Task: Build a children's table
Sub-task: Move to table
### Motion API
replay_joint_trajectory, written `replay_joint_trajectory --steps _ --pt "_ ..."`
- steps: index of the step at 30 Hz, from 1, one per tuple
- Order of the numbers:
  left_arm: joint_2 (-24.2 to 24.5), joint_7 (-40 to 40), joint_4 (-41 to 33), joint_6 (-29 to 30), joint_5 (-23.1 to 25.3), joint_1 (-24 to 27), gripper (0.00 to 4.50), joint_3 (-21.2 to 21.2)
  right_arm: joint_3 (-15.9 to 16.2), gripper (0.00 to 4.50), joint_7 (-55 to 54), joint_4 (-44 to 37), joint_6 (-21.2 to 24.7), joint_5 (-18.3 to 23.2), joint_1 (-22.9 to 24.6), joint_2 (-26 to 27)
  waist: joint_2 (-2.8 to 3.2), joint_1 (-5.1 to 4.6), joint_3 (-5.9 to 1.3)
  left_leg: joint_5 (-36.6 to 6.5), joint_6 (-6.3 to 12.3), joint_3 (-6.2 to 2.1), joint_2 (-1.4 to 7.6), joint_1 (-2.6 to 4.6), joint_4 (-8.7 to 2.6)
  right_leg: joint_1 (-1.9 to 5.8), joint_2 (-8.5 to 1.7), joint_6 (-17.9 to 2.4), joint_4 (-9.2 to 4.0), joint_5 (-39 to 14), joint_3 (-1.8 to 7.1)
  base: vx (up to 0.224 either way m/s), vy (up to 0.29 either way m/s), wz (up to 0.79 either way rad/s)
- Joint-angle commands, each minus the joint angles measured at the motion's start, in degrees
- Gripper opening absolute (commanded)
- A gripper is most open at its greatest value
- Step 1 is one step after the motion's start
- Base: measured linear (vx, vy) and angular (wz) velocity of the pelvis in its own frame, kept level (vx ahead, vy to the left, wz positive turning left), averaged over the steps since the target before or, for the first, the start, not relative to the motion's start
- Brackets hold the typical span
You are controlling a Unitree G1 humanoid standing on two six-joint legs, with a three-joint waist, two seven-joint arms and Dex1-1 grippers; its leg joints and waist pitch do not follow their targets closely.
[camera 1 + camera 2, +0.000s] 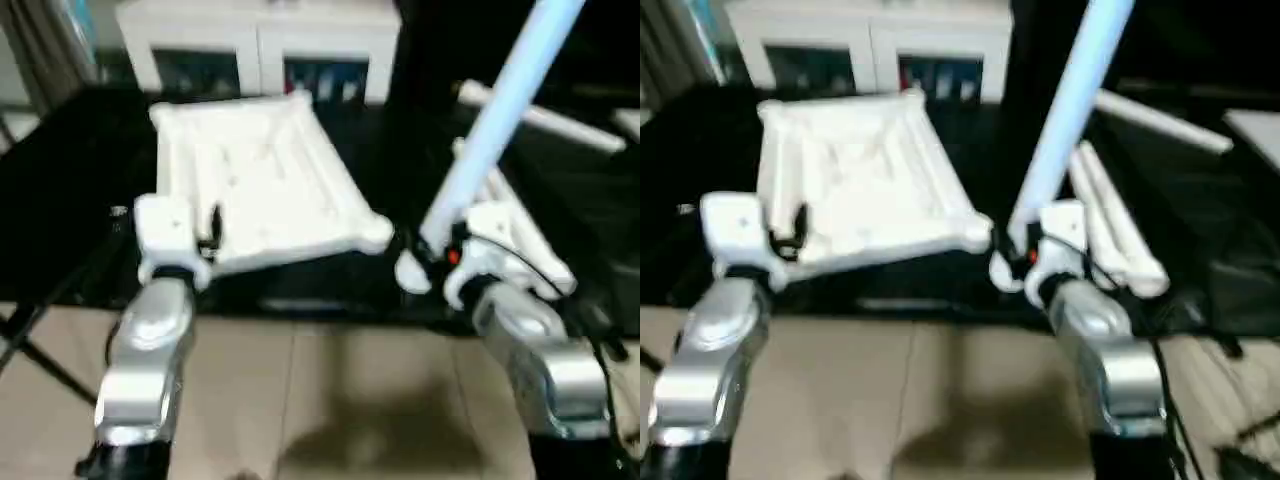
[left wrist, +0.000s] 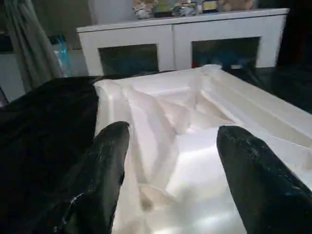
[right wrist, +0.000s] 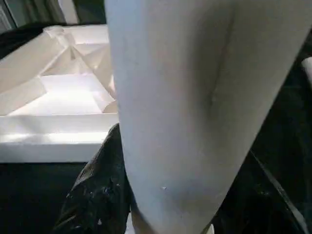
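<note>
Left eye view: white ribbed table top (image 1: 262, 175) upside down in the upper centre, on a black tabletop (image 1: 60, 190), near edge towards the lower frame, one round corner socket at its lower right. Left claw (image 1: 205, 235) at centre left, at the table top's near left edge, white housing and silver forearm running down to the lower left corner. Right claw (image 1: 432, 255) at centre right, clenched round the lower end of a white leg (image 1: 500, 110) that slants up to the upper right edge. Two spare legs (image 1: 520, 235) lying side by side just behind the right claw; another leg (image 1: 545, 120) lying across the upper right. White cabinet (image 1: 260, 45) with dark glass doors along the top; beige tiled floor (image 1: 330, 400) across the bottom. Right eye view: same layout shifted leftward; held leg (image 1: 1070, 100) rising to the top edge right of centre, table top (image 1: 855, 175) at upper left. Left wrist view: two black fingers (image 2: 102, 170) spread apart, released, nothing between them; ribbed underside (image 2: 195, 131) lying beyond and between them in the centre and right, black cloth on the left, cabinet across the top. Right wrist view: held leg (image 3: 185, 107) large through the centre, black fingers (image 3: 95, 195) pressed to its sides at the bottom; table top (image 3: 53, 92) at the left.
</note>
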Motion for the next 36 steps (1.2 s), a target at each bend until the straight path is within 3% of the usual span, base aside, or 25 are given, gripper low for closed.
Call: replay_joint_trajectory --steps 1,2,3,5,6,7,8,9,10,12,14,15,16,17,18,21,23,24,25,27,29,30,31,33,36 --pt "0.54 -0.18 -0.65 0.71 0.00 0.09 3.23 0.55 1.03 1.84 0.40 -0.22 -0.46 -0.21 -0.92 0.31 0.91 -0.58 -3.40 5.55 7.35 -1.99 2.72 2.14 -5.19 1.37 -2.12 -6.81 -4.18 -7.71 1.00 0.223 0.060 0.06" --pt "0.54 -0.18 -0.65 0.71 0.01 0.10 3.23 0.54 1.03 1.84 0.40 -0.21 -0.46 -0.22 -0.92 0.31 2.07 -3.29 -5.36 6.73 17.13 -8.61 8.22 11.48 -5.45 -6.99 -1.24 -2.98 3.88 -7.24 0.00 0.223 0.060 0.06" --pt "0.50 -0.29 -0.67 0.72 0.03 0.15 3.23 0.47 1.04 1.84 0.42 -0.13 -0.55 -0.28 -0.92 0.23 1.25 -3.70 -5.92 14.91 24.78 -10.71 9.63 12.24 -3.97 -9.93 -2.42 1.69 7.20 -6.37 1.01 0.218 0.012 -0.08" --pt "0.50 -0.45 -0.59 0.69 0.05 0.15 3.23 0.36 1.02 1.84 0.46 -0.01 -0.66 -0.36 -0.95 0.12 0.22 -3.45 -5.04 22.87 27.66 -9.32 7.93 10.56 -4.14 -12.43 -3.38 6.82 8.80 -1.02 2.30 0.169 -0.020 -0.21" --pt "0.44 -0.59 -0.37 0.64 -0.01 0.08 3.23 0.29 1.00 1.84 0.51 0.07 -0.77 -0.39 -1.01 -0.06 -0.81 -3.51 -4.41 19.19 27.16 -6.79 5.61 8.62 -5.08 -12.52 -3.57 5.94 7.64 4.27 3.18 0.137 -0.032 -0.19" --pt "0.44 -0.67 -0.26 0.60 -0.03 0.06 3.23 0.21 0.98 1.84 0.53 0.09 -0.81 -0.42 -1.05 -0.15 -3.32 -3.33 -3.62 6.83 21.18 -2.62 0.04 6.49 -3.60 -9.57 -4.63 1.00 0.24 11.14 5.37 0.112 -0.052 -0.02" --pt "0.44 -0.79 -0.12 0.53 -0.01 0.05 3.23 0.08 0.94 1.84 0.57 0.12 -0.89 -0.46 -1.11 -0.27 -5.53 -2.96 -3.84 -1.14 17.38 -0.35 -3.78 4.06 -2.37 -5.13 -4.54 1.09 -1.42 9.80 7.75 0.112 -0.052 -0.02" --pt "0.38 -0.93 0.04 0.51 -0.04 0.02 3.23 -0.02 0.86 1.84 0.62 0.23 -1.00 -0.54 -1.20 -0.39 -5.87 -0.52 -3.84 -9.33 11.97 0.21 -6.52 0.01 4.88 0.24 -10.84 -2.49 -6.12 -9.62 14.06 0.132 -0.063 0.12" --pt "0.38 -0.93 0.04 0.51 -0.04 0.02 3.23 -0.02 0.86 1.84 0.62 0.23 -1.00 -0.54 -1.20 -0.39 -5.83 -0.91 -3.56 -4.53 6.85 -1.44 -5.02 -2.08 6.94 2.19 -10.88 -6.91 -5.45 -16.07 13.38 0.152 -0.060 0.04" --pt "0.30 -1.09 0.11 0.51 0.02 0.13 3.23 -0.21 0.80 1.84 0.66 0.40 -1.14 -0.62 -1.33 -0.52 -4.55 -1.23 -2.92 -1.08 2.39 -2.40 -3.50 -3.83 7.19 3.13 -11.44 -14.29 -6.00 -12.78 12.88 0.143 -0.042 -0.01" --pt "0.10 -1.26 0.12 0.55 -0.04 0.27 3.23 -0.33 0.82 1.84 0.71 0.62 -1.30 -0.75 -1.53 -0.67 -2.49 -1.42 -2.40 1.62 1.76 -2.84 -0.64 -2.83 2.86 1.82 -10.11 -17.54 -7.17 -15.25 9.25 0.131 0.028 -0.01" --pt "0.04 -1.28 0.18 0.44 0.00 0.35 3.23 -0.35 0.89 1.84 0.76 0.67 -1.35 -0.83 -1.61 -0.73 -0.33 -2.13 -2.34 1.51 2.19 -2.22 0.68 -0.46 -2.38 1.25 -6.32 -14.25 -7.15 -17.35 4.96 0.147 0.097 -0.01" --pt "-0.03 -1.30 0.25 0.37 0.00 0.39 3.23 -0.35 1.00 1.84 0.82 0.73 -1.41 -0.89 -1.69 -0.84 1.55 -4.63 -2.07 -13.45 2.41 -6.41 4.01 2.62 -6.70 -2.16 -0.64 -8.76 -1.03 -14.07 1.43 0.191 0.127 -0.05" --pt "-0.07 -1.30 0.24 0.32 0.01 0.47 3.23 -0.37 1.09 1.84 0.86 0.75 -1.44 -0.92 -1.74 -0.91 2.33 -5.50 -3.51 -19.31 2.99 -8.73 5.66 6.72 -7.15 -4.95 -0.48 -6.46 3.27 -10.34 1.40 0.191 0.127 -0.05" --pt "-0.18 -1.21 0.25 0.28 0.03 0.53 3.23 -0.38 1.16 1.84 0.94 0.91 -1.52 -0.94 -1.88 -1.00 1.50 -6.05 -4.36 -18.68 7.56 -10.51 6.44 9.22 -6.41 -7.80 -1.17 -1.50 5.96 -4.64 1.68 0.187 0.092 0.01" --pt "-0.36 -1.04 0.25 0.19 0.08 0.60 3.23 -0.45 1.21 1.84 1.20 1.25 -1.67 -1.07 -2.16 -1.18 0.35 -5.78 -3.97 -3.42 18.41 -7.96 5.39 8.62 -5.64 -11.14 -2.46 4.60 7.49 2.19 1.96 0.142 0.048 0.03" --pt "-0.42 -0.93 0.22 0.18 0.07 0.69 3.23 -0.53 1.22 1.84 1.46 1.47 -1.78 -1.24 -2.36 -1.20 -2.29 -5.79 -3.66 -4.03 18.71 -4.63 3.59 7.19 -5.82 -10.49 -4.05 2.09 3.46 7.81 3.59 0.123 -0.029 0.03" --pt "-0.50 -0.89 0.12 0.16 0.11 0.84 3.23 -0.62 1.30 1.84 1.60 1.63 -1.92 -1.36 -2.51 -1.33 -5.20 -5.23 -3.78 -11.76 14.94 -1.29 -1.26 3.72 -4.21 -5.46 -6.12 0.72 -2.03 6.13 6.91 0.130 -0.097 0.02" --pt "-0.51 -0.89 0.09 0.16 0.13 0.88 3.23 -0.65 1.32 1.84 1.62 1.66 -1.95 -1.38 -2.54 -1.36 -6.48 -2.37 -3.54 -12.27 10.45 0.55 -5.51 1.19 3.83 -1.07 -11.70 -1.05 -7.45 -17.23 12.71 0.136 -0.107 0.00" --pt "-0.75 -1.59 -0.25 -0.89 -0.49 1.48 3.23 -0.84 1.30 1.84 1.71 1.94 -2.12 -1.49 -2.76 -1.47 -5.70 -1.62 -3.89 -2.10 4.90 -2.01 -4.03 -3.09 5.71 2.54 -12.30 -6.77 -5.54 -16.39 12.50 0.133 -0.092 -0.04" --pt "0.02 -3.79 -0.41 -0.04 -0.94 2.01 3.23 -2.08 1.30 1.84 1.81 2.32 -2.45 -1.68 -2.96 -1.66 -4.80 -1.49 -3.75 8.55 0.66 -2.82 -2.36 -3.79 3.31 1.22 -10.55 -13.48 -3.33 10.40 9.75 0.127 -0.039 -0.11" --pt "0.71 -5.84 -0.48 0.00 -1.43 2.44 3.23 -3.03 1.40 1.84 1.84 2.50 -2.76 -1.83 -3.05 -1.86 -3.16 -1.26 -4.27 17.51 0.02 -2.48 -0.59 -2.80 -2.03 -0.51 -6.98 -13.67 -0.57 24.02 6.07 0.093 0.004 -0.05" --pt "1.41 -8.34 -0.69 -0.41 -2.40 2.97 3.23 -3.90 1.39 1.84 1.92 2.66 -2.98 -1.84 -3.13 -2.00 -1.52 -2.16 -4.64 27.64 1.61 -3.44 1.62 -1.36 -2.23 -2.90 -3.13 -10.24 1.71 29.18 4.06 0.083 0.018 -0.05" --pt "3.49 -16.05 -1.92 -2.13 -6.13 4.60 3.40 -5.99 1.30 1.84 2.56 3.20 -3.87 -1.90 -3.38 -2.63 -1.18 -2.54 -5.95 42.38 2.89 -5.37 4.17 2.66 -0.42 -5.98 -4.30 -7.39 1.97 26.17 5.23 0.081 0.032 -0.05" --pt "8.67 -31.57 -5.90 -0.24 -14.51 6.68 3.58 -10.08 0.74 1.84 6.64 3.63 -4.53 0.19 -3.64 -4.29 -1.84 -0.97 -4.61 24.31 -0.79 -2.10 1.75 0.21 -1.87 -4.72 -5.63 -8.27 -0.07 20.58 5.93 0.030 0.035 -0.01"
